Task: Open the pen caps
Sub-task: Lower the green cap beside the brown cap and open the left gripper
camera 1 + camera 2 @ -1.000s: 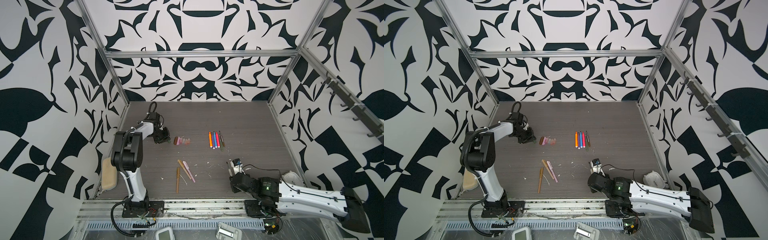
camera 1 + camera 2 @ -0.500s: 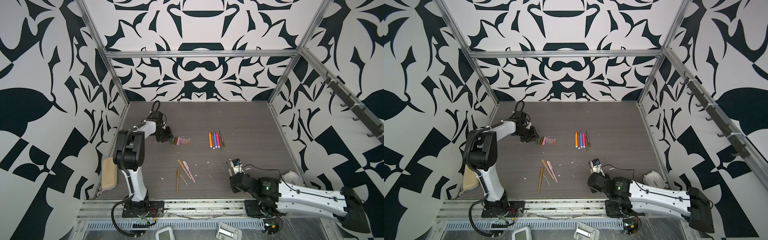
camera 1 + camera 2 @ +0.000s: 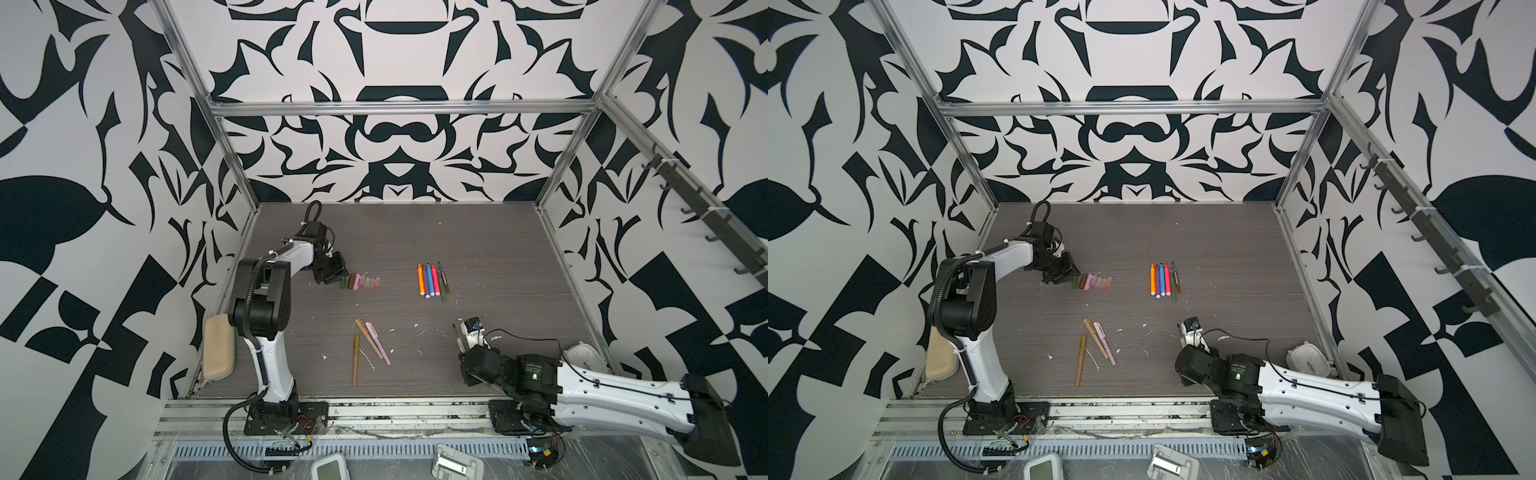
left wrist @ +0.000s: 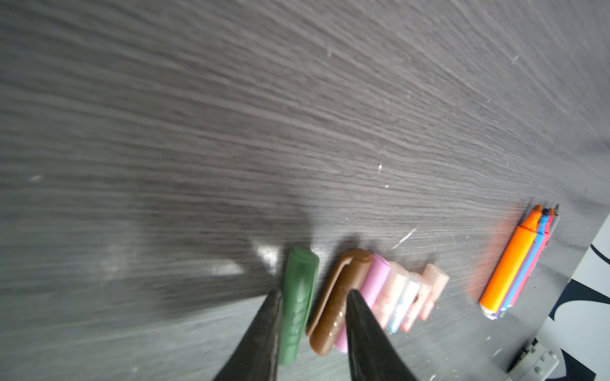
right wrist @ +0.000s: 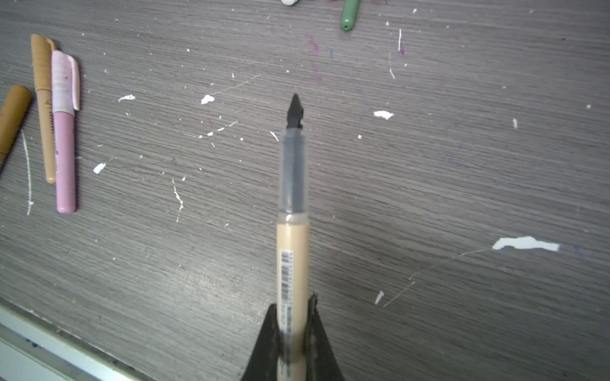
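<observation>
Grey wood-grain laminate covers the counter, matte and scuffed.

The right tool, low near the front edge, is clamped on a tan pen. The pen is uncapped, with a smoky clear collar and a black chisel nib. A barcode label runs along its barrel, its print too small to read.

The left tool stands narrowly parted, gripping nothing, at the end of the row of pen caps.

Four bright markers lie side by side at mid-counter with a thinner brown and a green pen, all uncapped. Three capped pens, brown, tan and pink, lie nearer the front.

In the caps row, a ribbed green cap lies slightly apart. Beside it lie a glossy brown cap with a clip, a pink one and translucent pinkish tubes.

White flecks dot the laminate.
</observation>
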